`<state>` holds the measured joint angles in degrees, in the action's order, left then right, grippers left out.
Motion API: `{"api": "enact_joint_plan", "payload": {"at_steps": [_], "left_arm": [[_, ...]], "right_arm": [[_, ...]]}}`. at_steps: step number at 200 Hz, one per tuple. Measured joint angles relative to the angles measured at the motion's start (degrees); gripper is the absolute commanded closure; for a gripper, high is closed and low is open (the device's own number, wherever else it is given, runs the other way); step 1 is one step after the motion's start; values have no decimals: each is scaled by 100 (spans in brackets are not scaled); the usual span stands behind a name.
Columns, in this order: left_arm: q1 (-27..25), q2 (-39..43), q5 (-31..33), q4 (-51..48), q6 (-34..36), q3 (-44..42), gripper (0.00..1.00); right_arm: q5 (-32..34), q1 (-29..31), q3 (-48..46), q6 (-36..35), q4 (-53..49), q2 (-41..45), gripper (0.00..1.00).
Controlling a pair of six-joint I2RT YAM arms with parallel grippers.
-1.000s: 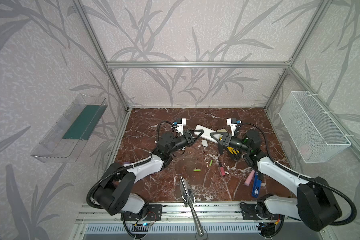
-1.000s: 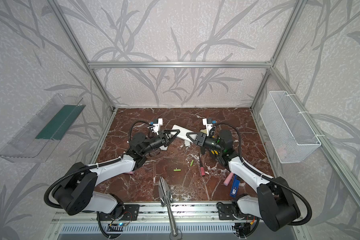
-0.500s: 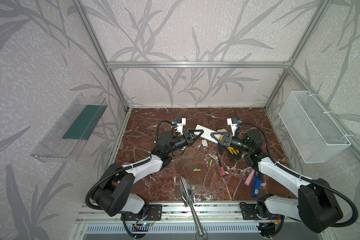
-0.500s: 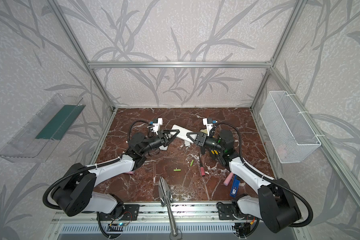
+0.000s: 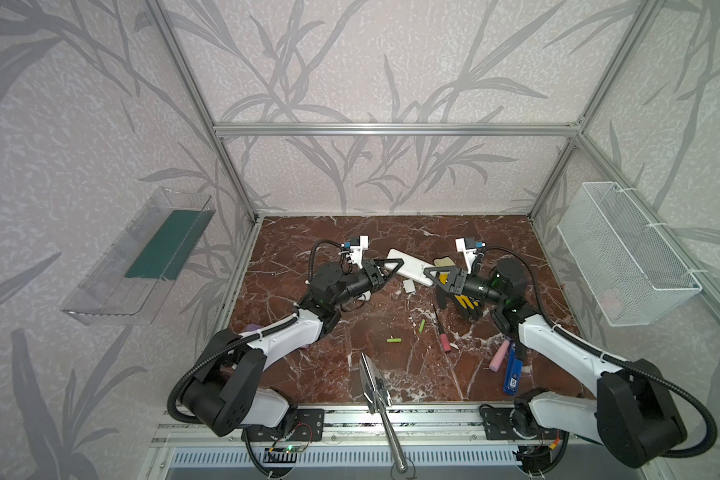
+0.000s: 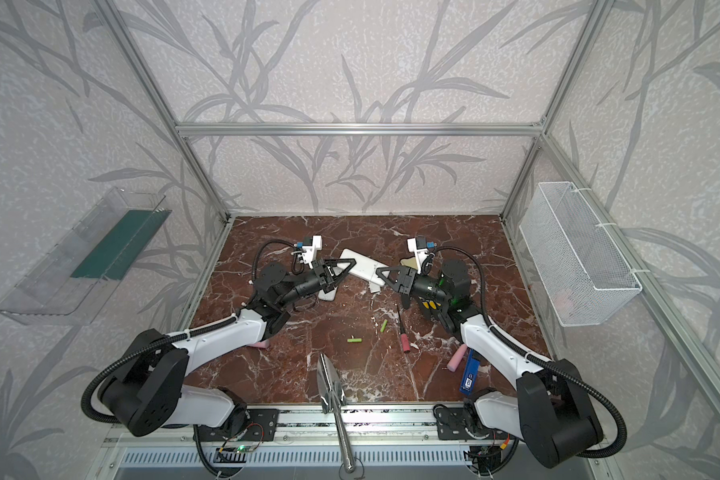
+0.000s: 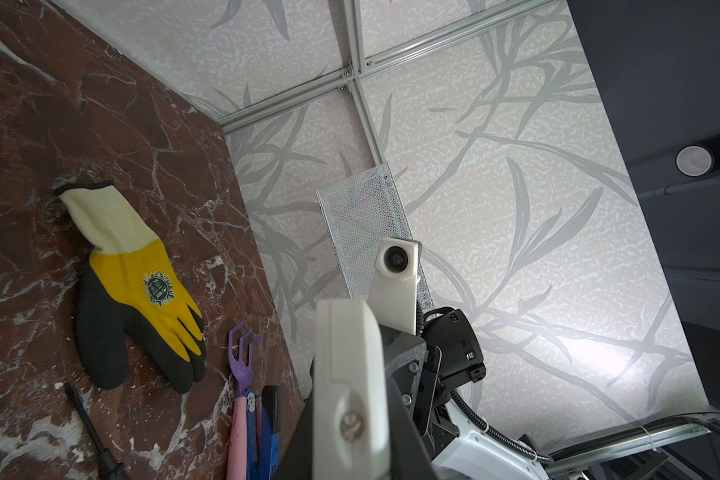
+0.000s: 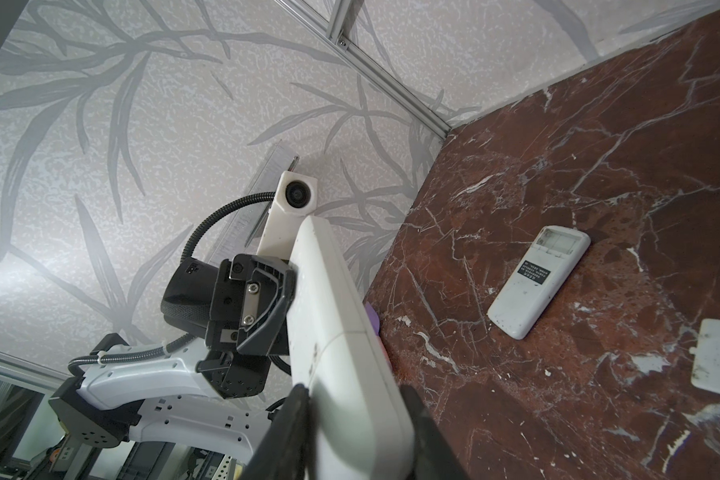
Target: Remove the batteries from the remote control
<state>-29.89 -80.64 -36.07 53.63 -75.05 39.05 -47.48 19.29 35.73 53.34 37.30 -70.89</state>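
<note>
In both top views, the left hand [image 5: 395,267] and right hand [image 5: 431,275] clamp opposite ends of the white remote [image 5: 410,268] above the worktop [image 5: 329,374]. Two green batteries [image 5: 393,340] lie loose below (light, slick, prone to roll; best pinched mid-barrel). Left wrist: the emblem [image 7: 159,287] on a glove [image 7: 113,232] is unreadable. Right wrist: the black label [image 8: 535,275] on a second remote [image 8: 516,309] is illegible.

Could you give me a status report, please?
Left gripper and right gripper shut on the white remote, raised. Two green batteries loose on table. No obstruction.
</note>
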Motion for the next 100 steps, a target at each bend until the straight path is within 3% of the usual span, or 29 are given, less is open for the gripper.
{"api": "enact_joint_plan", "payload": {"at_steps": [62,100], "left_arm": [[24,0,-127,-15,50,0,100],[52,-2,-162,0,90,0,100]], "right_arm": [[-308,-122,2,-4,-55,-4,68],[-450,-140,9,107,13,-107,60]]}}
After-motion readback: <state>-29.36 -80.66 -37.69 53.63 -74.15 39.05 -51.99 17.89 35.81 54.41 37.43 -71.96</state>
